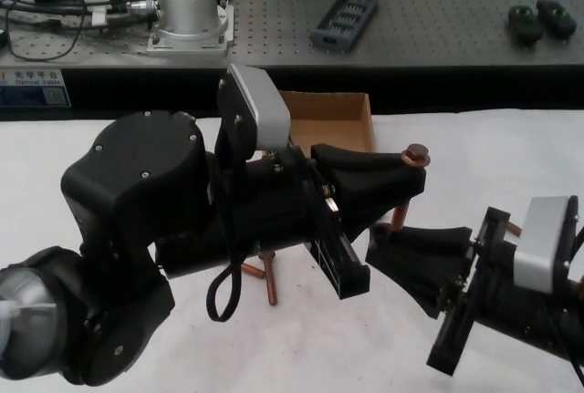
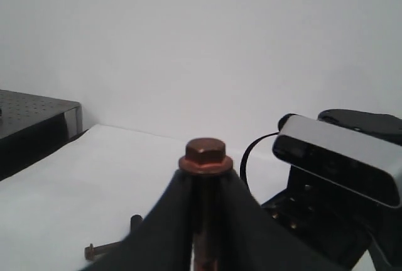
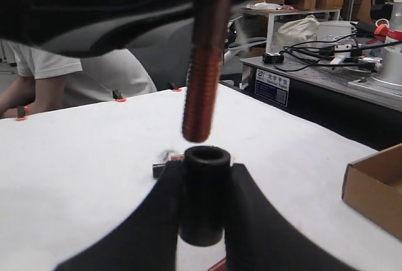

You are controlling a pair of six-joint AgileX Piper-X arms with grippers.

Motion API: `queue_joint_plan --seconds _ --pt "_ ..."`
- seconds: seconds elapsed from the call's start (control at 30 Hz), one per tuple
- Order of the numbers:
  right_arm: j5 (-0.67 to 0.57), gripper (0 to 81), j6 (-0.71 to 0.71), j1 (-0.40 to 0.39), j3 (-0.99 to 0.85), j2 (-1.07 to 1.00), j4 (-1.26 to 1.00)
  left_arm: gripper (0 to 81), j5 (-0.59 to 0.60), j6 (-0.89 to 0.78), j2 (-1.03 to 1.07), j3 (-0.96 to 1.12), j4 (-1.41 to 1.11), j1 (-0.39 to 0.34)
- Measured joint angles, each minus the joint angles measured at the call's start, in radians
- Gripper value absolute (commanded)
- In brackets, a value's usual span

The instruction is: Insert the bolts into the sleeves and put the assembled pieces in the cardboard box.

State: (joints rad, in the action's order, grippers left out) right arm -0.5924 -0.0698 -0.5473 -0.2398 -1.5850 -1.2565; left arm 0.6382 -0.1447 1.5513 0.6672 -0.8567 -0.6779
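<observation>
In the high view, your left gripper (image 1: 412, 181) held a bolt (image 1: 416, 154) upright, head on top. The right gripper (image 1: 383, 247) sat just below it. The cardboard box (image 1: 339, 112) stood behind them on the desk (image 1: 474, 156), and spare bolts (image 1: 254, 270) lay under the left arm.

In the left wrist view, the left fingers (image 2: 169, 221) were clamped on the bolt's shank just under the head.

In the right wrist view, the right fingers (image 3: 251, 221) were closed around a black sleeve (image 3: 204, 195), which stood upright with its bore facing up. The bolt's threaded tip hung directly above that opening, just apart from it, and appeared to lean slightly. As I judge it, your next move turned on keeping the two long axes in line while you lowered the bolt straight down. That lean could have caught the tip on the rim.
</observation>
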Motion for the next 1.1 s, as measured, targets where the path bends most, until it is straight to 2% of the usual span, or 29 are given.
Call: queue_joint_plan --seconds 0.43,1.1 --pt "0.036 6.6 0.025 0.026 -0.006 0.0 0.044 0.6 0.0 -0.002 0.0 0.0 0.004 0.012" --pt "-0.032 6.6 0.02 0.026 -0.006 0.0 0.031 0.6 -0.038 0.009 0.0 0.0 0.06 0.012"
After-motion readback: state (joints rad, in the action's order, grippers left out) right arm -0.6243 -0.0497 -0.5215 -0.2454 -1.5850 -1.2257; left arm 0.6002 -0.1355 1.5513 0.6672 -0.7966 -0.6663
